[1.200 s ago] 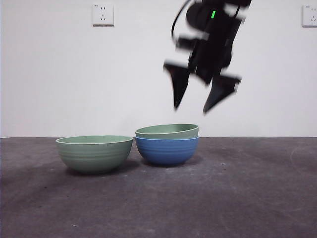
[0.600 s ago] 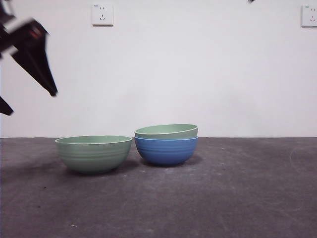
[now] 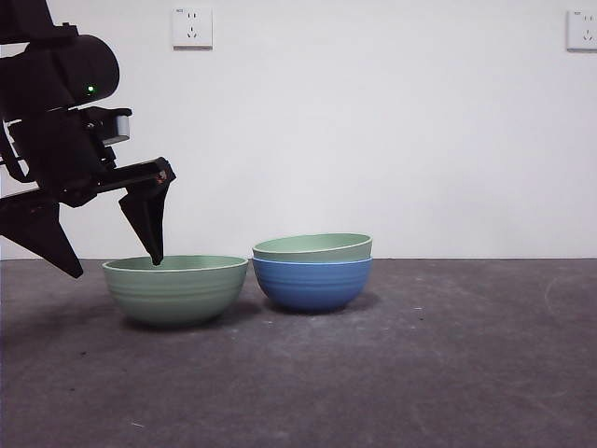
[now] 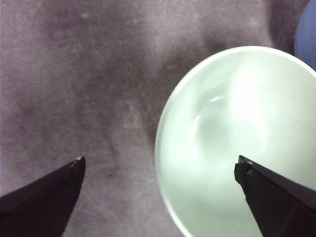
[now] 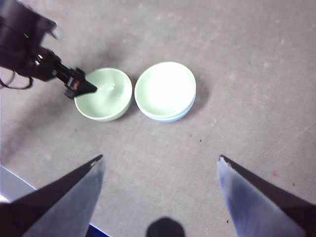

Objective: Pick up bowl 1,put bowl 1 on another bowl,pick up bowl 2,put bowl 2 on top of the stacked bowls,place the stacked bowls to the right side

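Closest to the front camera, the dark grey table [image 3: 392, 373] is just bare mottled surface, so I'll place everything off the lone pale green bowl [image 3: 175, 288] sitting on it. That's the one not stacked yet, and it stands upright on its own.

Right over that green bowl hangs the left gripper [image 3: 112, 266], jaws spread wide. One jaw tip sits at or just inside the rim on the bowl's left half, and the other jaw is off past the bowl's outer side, over the table. In the left wrist view the green bowl [image 4: 237, 143] shows its pale inside, with one jaw over the inside and the other over bare table, so the rim runs between the two jaws. Nothing is clamped; I can't tell if the tip actually touches the rim.

Just beside the green bowl, on its right in the front view, sits the blue bowl [image 3: 312, 283] with a second green bowl [image 3: 312, 246] nested inside it, riding a bit tilted. The blue bowl's side looks nearly touching the lone green bowl, but I can't tell if they meet.

High above both, the right gripper [image 5: 160, 163] hangs with its jaws wide apart and holding nothing, looking down on both bowls.

Behind the bowls is a white wall [image 3: 392, 140] with a socket [image 3: 192, 27] up above the green bowl.
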Motion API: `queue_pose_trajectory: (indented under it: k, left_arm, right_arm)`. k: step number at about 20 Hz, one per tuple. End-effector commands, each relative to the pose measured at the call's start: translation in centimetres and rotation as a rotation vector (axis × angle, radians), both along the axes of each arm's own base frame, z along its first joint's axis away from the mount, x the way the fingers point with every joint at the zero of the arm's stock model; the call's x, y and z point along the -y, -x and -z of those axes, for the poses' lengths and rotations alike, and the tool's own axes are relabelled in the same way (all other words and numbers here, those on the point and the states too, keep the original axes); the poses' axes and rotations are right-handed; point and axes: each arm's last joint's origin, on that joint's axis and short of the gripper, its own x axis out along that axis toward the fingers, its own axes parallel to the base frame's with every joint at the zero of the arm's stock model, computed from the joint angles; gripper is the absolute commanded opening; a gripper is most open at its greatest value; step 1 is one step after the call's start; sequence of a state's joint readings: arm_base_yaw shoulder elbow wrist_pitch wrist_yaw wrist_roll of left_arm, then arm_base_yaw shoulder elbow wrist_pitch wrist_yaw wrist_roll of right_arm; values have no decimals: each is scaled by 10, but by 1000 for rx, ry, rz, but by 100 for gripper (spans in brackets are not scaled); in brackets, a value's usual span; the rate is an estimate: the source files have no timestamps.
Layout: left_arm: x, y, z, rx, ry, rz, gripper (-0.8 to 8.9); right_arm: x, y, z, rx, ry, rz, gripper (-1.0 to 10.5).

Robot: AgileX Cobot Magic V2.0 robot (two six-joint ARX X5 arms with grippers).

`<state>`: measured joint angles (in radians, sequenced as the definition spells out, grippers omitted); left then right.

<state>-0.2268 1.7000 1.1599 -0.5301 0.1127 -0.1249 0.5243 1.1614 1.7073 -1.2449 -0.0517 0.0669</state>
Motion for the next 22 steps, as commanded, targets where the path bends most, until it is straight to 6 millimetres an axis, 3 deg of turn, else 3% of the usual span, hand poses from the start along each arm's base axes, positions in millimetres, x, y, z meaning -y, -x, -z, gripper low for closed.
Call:
queue_pose_trajectory:
  k: [1,5,9,11,18,22]
  left_arm:
    - [0,0,0,-2,-22,-12,470]
    - [0,2,4,-37,-42,-1,237]
    - [0,3,6,-53,-43,2,226]
    - [0,3,6,-58,-42,2,151]
    - [2,4,6,-71,-9,-4,151]
    - [7,5,6,-79,41,11,-6]
  right_arm:
    - [3,5,-2,9,-17,8,383]
    - [7,13,-5,30,-29,7,382]
    - [9,16,-7,38,-34,7,382]
    - [10,18,-7,42,-38,7,382]
    - [14,25,-10,59,-55,11,382]
    - [18,31,-12,71,-71,17,379]
